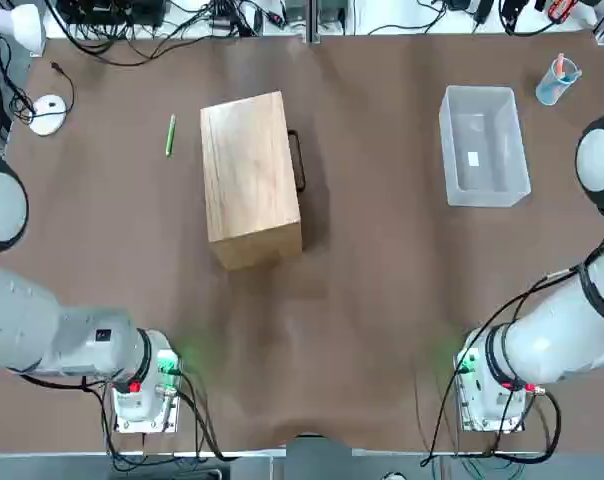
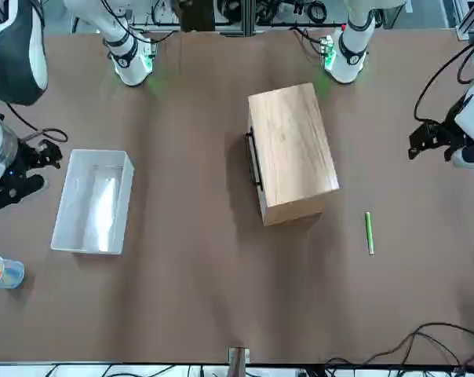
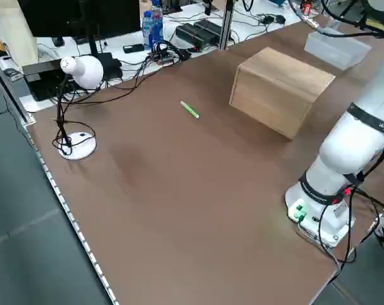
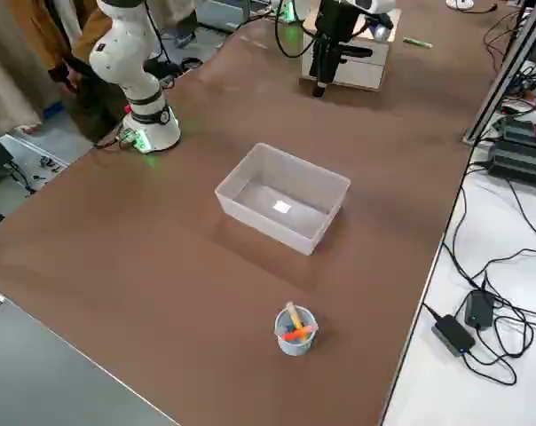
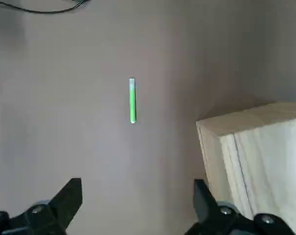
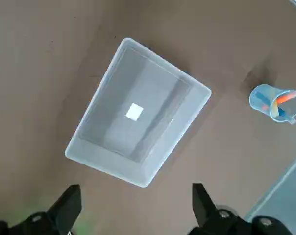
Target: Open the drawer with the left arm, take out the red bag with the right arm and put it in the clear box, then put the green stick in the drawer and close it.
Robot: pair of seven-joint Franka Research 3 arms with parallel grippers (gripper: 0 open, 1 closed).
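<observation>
In the top view, the wooden box (image 1: pixel 250 170) lies around the middle of the desk (image 1: pixel 382 340), its black handle (image 1: pixel 300 160) on the right side; the green stick (image 1: pixel 170 135) lies to its left, toward the far side, while the clear box (image 1: pixel 485 150) sits well apart to its right, with the blue cup (image 1: pixel 555 84) farther right and far. The front view shows the left pincer (image 2: pixel 435 140) raised to the right of the green stick and the right pincer (image 2: pixel 23 173) raised to the left of the clear box. The left side view has the stick between the wooden box and a white lamp-like device (image 3: pixel 82 72) at the far left. In the right side view the drawer (image 4: pixel 361 74) is closed, the cup holds pens (image 4: pixel 295 325), and a person (image 4: pixel 73 53) stands beyond the near edge. The left wrist view shows the left pincer spread wide, holding nothing, above the desk, with the stick and a corner of the wooden box below. The right wrist view shows the right pincer likewise wide apart and holding nothing, with the clear box upright on the desk, a white label (image 6: pixel 134 111) on its bottom.
</observation>
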